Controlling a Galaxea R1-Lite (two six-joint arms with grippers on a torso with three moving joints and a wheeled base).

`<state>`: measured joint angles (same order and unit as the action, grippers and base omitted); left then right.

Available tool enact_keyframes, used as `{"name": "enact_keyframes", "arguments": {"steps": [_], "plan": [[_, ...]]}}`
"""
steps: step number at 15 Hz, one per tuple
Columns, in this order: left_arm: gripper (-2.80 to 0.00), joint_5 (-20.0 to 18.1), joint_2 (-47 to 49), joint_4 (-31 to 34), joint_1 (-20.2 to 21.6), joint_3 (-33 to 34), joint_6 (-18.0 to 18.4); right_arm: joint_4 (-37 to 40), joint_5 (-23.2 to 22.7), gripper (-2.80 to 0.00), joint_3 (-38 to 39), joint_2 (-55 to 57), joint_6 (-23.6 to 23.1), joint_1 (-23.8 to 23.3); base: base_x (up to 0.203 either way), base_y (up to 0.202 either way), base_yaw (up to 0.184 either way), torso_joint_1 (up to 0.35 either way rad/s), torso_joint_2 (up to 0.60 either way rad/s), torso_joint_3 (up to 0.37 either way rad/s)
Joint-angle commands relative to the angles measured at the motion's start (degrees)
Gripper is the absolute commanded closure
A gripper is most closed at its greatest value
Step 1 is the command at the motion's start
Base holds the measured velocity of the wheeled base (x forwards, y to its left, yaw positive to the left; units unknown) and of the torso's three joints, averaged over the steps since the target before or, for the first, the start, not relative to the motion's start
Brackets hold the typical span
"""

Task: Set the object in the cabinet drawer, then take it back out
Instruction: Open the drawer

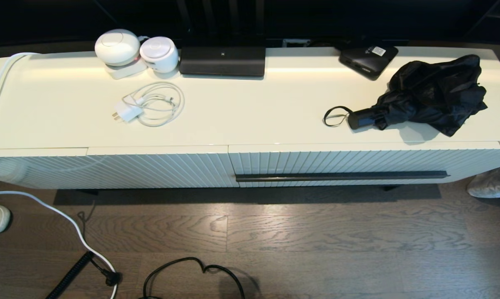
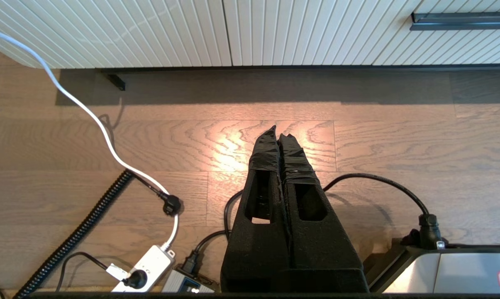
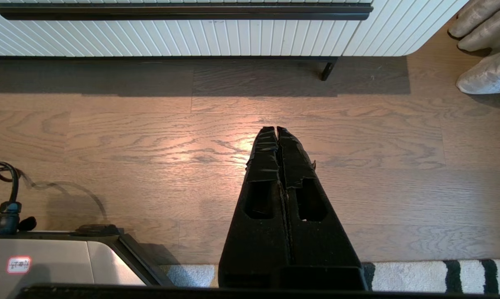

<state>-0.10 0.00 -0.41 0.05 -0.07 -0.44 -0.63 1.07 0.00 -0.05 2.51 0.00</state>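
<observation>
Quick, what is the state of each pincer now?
Left pincer: closed, holding nothing, low above the floor.
Right pincer: closed, holding nothing, low above the floor.

1. Left gripper [image 2: 278,135]: fingers pressed together, holding nothing, hanging low and pointing forward and down.
2. Right gripper [image 3: 276,131]: fingers likewise pressed together and empty, in the same low pose.
3. Neither arm shows in the head view.

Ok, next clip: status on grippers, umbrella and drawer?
Left gripper and right gripper shut, empty, low over floor. Umbrella on cabinet top, untouched. Drawer closed, handle bar unobstructed.
</observation>
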Motion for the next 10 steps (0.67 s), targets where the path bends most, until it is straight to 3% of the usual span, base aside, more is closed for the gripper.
{"name": "enact_keyframes", "arguments": {"steps": [1,4,8,10], "plan": [[0.00,0.0,0.0,0.0,0.0,0.0,0.0,-0.1,0.1,0.00,0.0,0.0,0.0,0.0,0.000,0.000,0.000,0.000,0.00,0.000],[0.00,0.0,0.0,0.0,0.0,0.1,0.0,-0.2,0.0,0.00,-1.6,0.0,-0.3,0.0,0.000,0.000,0.000,0.000,0.00,0.000],[0.00,0.0,0.0,0.0,0.0,0.0,0.0,4.9,-0.6,0.00,-11.5,0.1,-1.1,0.1,0.000,0.000,0.000,0.000,0.00,0.000],[0.00,0.0,0.0,0.0,0.0,0.0,0.0,6.2,-1.2,0.00,-12.8,0.3,-4.2,0.0,0.000,0.000,0.000,0.000,0.00,0.000]]}}
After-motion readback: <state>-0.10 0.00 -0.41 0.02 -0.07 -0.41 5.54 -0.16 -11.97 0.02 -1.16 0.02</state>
